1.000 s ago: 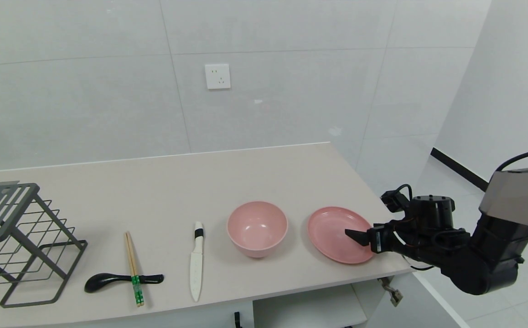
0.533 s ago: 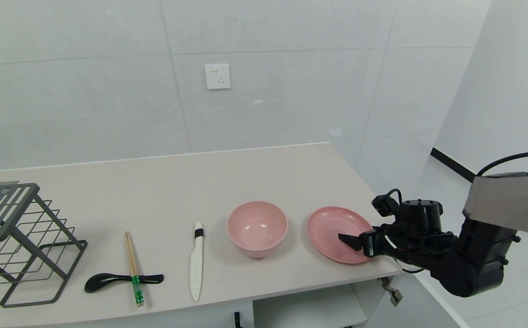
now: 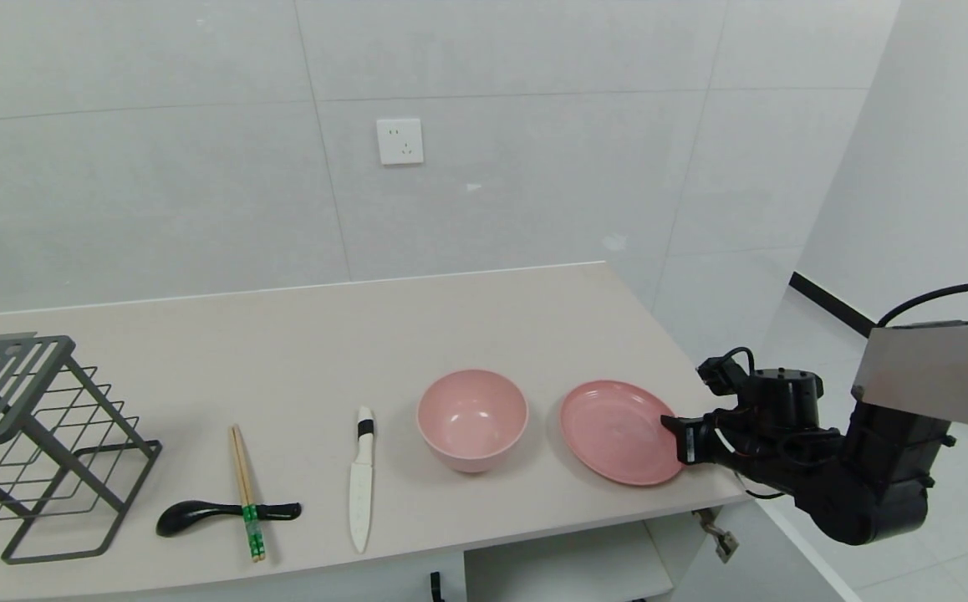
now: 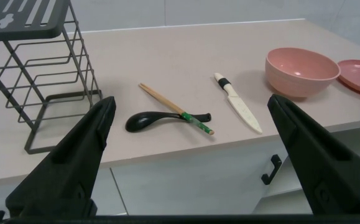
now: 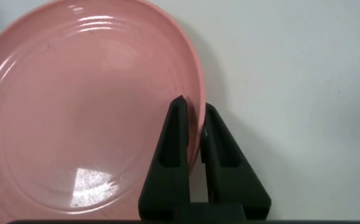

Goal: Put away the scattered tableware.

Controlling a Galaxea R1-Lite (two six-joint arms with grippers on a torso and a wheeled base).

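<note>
Item 1. Plate (image 3: 618, 431), pink, round, shallow. It lies flat on the tabletop (image 3: 367, 334) near the right-hand end, just beside the bowl and apart from it.

Item 2. Right claw (image 3: 672, 428), black. It sits at the plate's right rim. In the right wrist view the two fingers (image 5: 175, 143) of the claw (image 5: 194, 106) are nearly closed, pinching the rim of the plate (image 5: 74, 112), one finger over the inner face and one on the outer side.

Item 3. Left claw (image 4: 190, 99), black. Its fingers are spread wide with nothing between them. It hangs off the near edge of the tabletop, facing the spoon and chopsticks.

Item 4. Bowl (image 3: 472, 418), pink, upright, between the knife and the plate.

Item 5. Knife (image 3: 360, 481), white with a black band at the handle, lying lengthwise to the left of the bowl.

Item 6. Chopsticks (image 3: 245, 493), a wooden pair with green tips, lying together and crossing the handle of the spoon.

Item 7. Spoon (image 3: 216, 512), black, flat on the tabletop, with its bowl end toward the rack.

Item 8. Rack (image 3: 24, 435), dark grey wire with a slotted top, standing at the far left.

Item 9. Wall socket (image 3: 399, 140), white, on the tiled wall behind.
</note>
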